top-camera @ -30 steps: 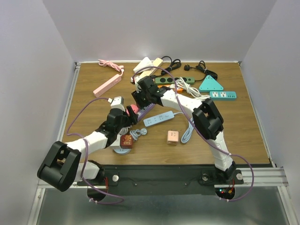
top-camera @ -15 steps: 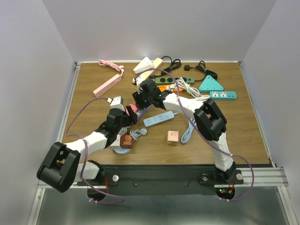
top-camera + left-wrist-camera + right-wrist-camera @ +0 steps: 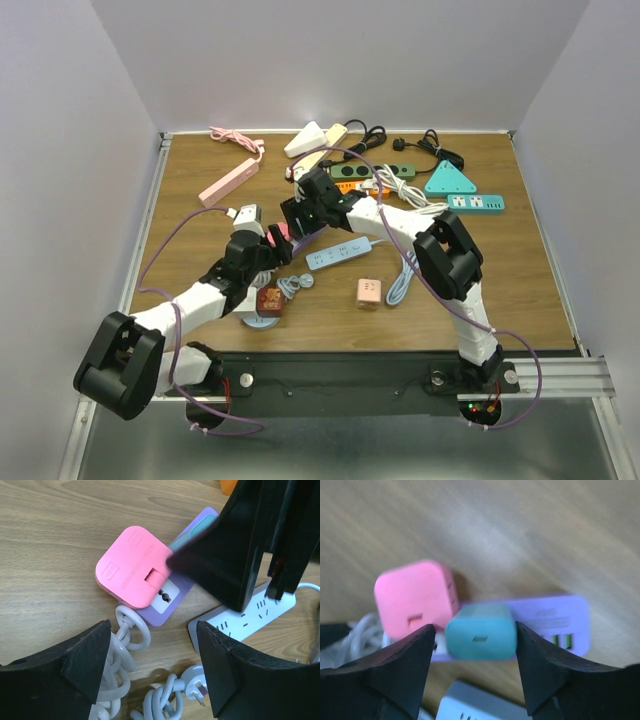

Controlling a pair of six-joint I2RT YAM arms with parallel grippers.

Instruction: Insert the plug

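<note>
A: Where does the cube adapter (image 3: pixel 134 565) sit?
B: On the left end of the flat power strip (image 3: pixel 172 604), w/ a second adapter (image 3: pixel 480 631) touching its right side.
A: Nearby?
B: In front, a coiled cable (image 3: pixel 127 640); to the right, a longer power strip (image 3: pixel 250 615).

Pink plug (image 3: pixel 131 565) just beside teal plug (image 3: pixel 480 631)

White arms (image 3: pixel 200 297), black joints (image 3: pixel 120 360), purple cables (image 3: pixel 150 262).

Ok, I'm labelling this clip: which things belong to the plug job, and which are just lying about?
Job: teal square plug, purple power strip, right pincer.
Lying about: white power strip, long pink power strip, teal triangular socket block, small pink cube.
</note>
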